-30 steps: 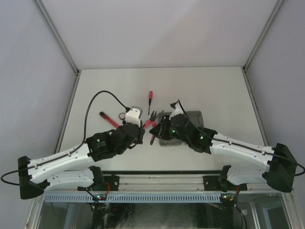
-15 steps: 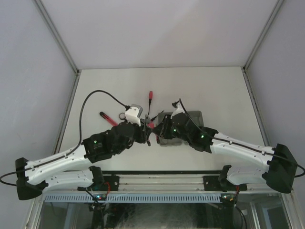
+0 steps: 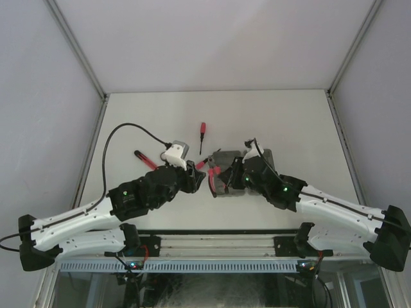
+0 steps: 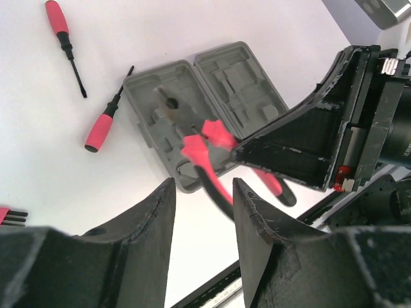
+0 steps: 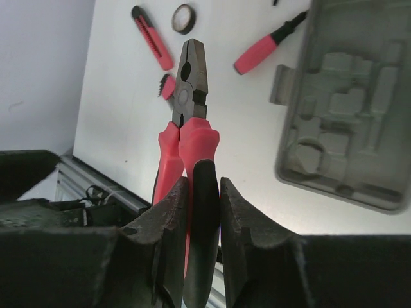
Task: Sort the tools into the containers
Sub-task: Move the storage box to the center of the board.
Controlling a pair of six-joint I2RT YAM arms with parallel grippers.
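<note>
The pliers [image 5: 190, 90] with red-and-black handles hang above the table, and my right gripper [image 5: 204, 185] is shut on one black-tipped handle. In the top view the pliers [image 3: 210, 169] sit between both grippers, at the left edge of the grey containers [image 3: 226, 157]. My left gripper [image 4: 204, 185] is open and holds nothing, just short of the pliers [image 4: 204, 142]. The two open trays [image 4: 247, 70] lie side by side, their recesses bare. One screwdriver [image 4: 63, 33] lies near the middle at the back, another screwdriver [image 4: 103, 127] beside the trays. A dark ring [image 5: 183, 18] rests on the table.
A red-and-black cutter [image 5: 153, 37] lies near the ring, also seen as the cutter [image 3: 144, 159] behind my left arm. A small red toothed piece [image 5: 166, 86] sits beside the pliers' head. The table's near rail [image 3: 218, 240] runs in front of both grippers.
My left gripper has opened and let go of the pliers. The right gripper keeps them and has shifted a little right, toward the trays.
</note>
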